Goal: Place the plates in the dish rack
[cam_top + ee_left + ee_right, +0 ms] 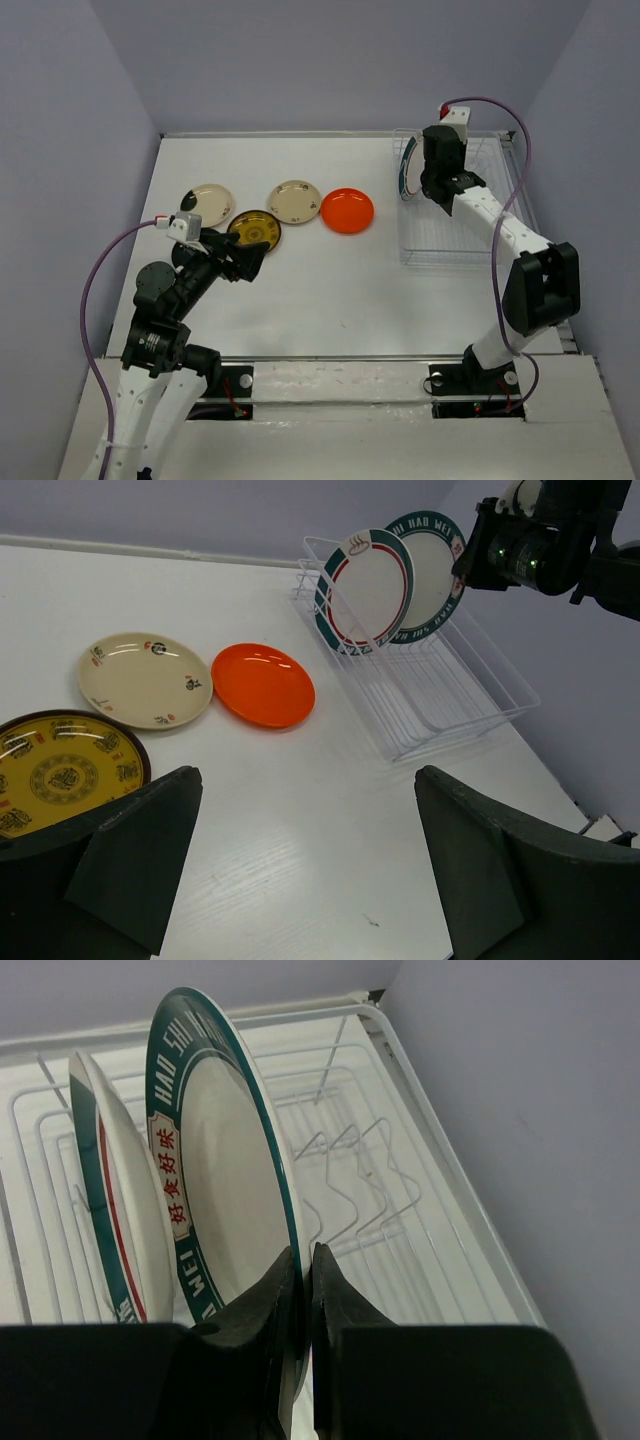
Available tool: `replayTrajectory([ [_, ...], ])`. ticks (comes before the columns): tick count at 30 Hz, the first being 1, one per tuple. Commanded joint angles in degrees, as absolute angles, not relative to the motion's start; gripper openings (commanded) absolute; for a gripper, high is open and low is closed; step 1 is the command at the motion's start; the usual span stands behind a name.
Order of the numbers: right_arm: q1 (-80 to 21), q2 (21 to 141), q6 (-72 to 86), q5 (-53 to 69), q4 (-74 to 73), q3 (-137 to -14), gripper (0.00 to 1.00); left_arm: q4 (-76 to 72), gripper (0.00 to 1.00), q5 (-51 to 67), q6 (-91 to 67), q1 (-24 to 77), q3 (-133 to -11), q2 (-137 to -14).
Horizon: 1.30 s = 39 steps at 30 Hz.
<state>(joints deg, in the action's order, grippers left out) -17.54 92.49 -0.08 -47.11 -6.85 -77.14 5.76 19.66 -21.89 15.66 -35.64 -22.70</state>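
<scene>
Right gripper (pixel 303 1290) pinches the second teal-rimmed plate (pixel 225 1190) upright in the dish rack (pixel 440 1150) at 2 o'clock; left gripper (pixel 307 780) gapes empty; cream plates (pixel 207 201), amber plate (pixel 258 226) and orange-red plate (pixel 347 210) await at 11 o'clock.

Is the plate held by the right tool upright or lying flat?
Upright: the teal-rimmed plate is on edge in the rack beside a second plate, right tool shut on its rim.

White table (pixel 300 300), plain lavender-grey walls (pixel 340 60), perhaps evenly lit.
</scene>
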Motion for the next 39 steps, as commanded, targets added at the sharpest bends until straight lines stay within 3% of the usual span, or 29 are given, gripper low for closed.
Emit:
replayTrajectory([
  [1, -17.4, 91.93, 2.99, -47.72, -3.87, -76.73, 0.07, 3.34, 0.99, 20.65, -21.18, 15.73, -36.21, -22.94],
  [11, -17.4, 94.92, 5.71, -46.94, -4.3, -75.32, 0.07, 3.87, 0.99, 18.28, -21.97, 15.64, -36.3, -22.94],
  [19, -17.4, 93.87, 7.65, -44.56, -5.62, -74.88, 0.33, 3.87, 0.99, 18.54, -21.97, 15.56, -36.3, -22.85],
  [23, -17.4, 92.55, 7.56, -44.12, -6.24, -74.88, 0.53, 3.87, 0.99, 18.63, -21.97, 15.56, -36.21, -22.76],
  [33, -17.4, 82.28, 9.3, -39.39, -13.61, -78.31, 0.65, 3.87, 0.99, 18.46, -22.15, 15.47, -36.3, -22.68],
  [39, -21.87, 75.94, 17.46, -20.15, -13.28, -74.19, 0.73, 4.13, 0.99, 17.75, -22.24, 14.77, -36.3, -22.5],
])
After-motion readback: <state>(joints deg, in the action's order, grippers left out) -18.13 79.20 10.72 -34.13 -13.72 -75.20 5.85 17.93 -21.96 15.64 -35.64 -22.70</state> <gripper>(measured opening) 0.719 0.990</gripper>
